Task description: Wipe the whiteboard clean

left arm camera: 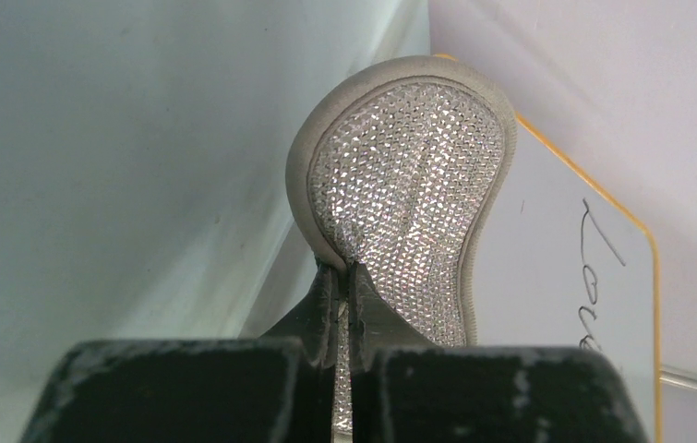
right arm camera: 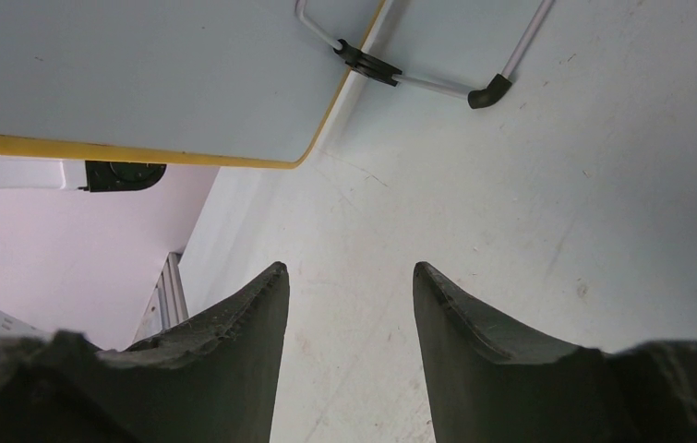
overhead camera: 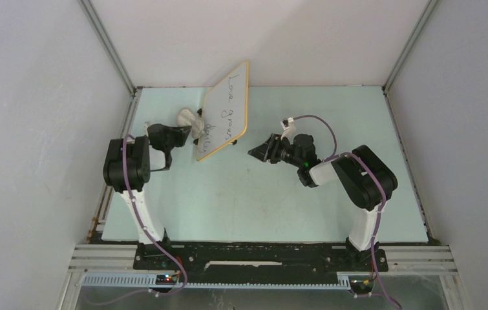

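Note:
The whiteboard (overhead camera: 225, 110) stands tilted at the back middle of the table, its tan-orange frame around dark handwriting. My left gripper (overhead camera: 191, 133) is shut on a grey oval cloth pad (overhead camera: 189, 119), held just left of the board's left edge. In the left wrist view the pad (left arm camera: 400, 194) rises from the gripper (left arm camera: 352, 273), with the whiteboard (left arm camera: 557, 277) right behind it; whether they touch I cannot tell. My right gripper (overhead camera: 258, 152) hangs open just right of the board's lower corner. In the right wrist view it (right arm camera: 349, 269) holds nothing, below the whiteboard (right arm camera: 141, 74).
The pale green table (overhead camera: 260, 200) is closed in by white walls on three sides. A wire stand with a black foot (right arm camera: 490, 91) props the board from behind. Metal rails (overhead camera: 105, 39) run along the wall corners.

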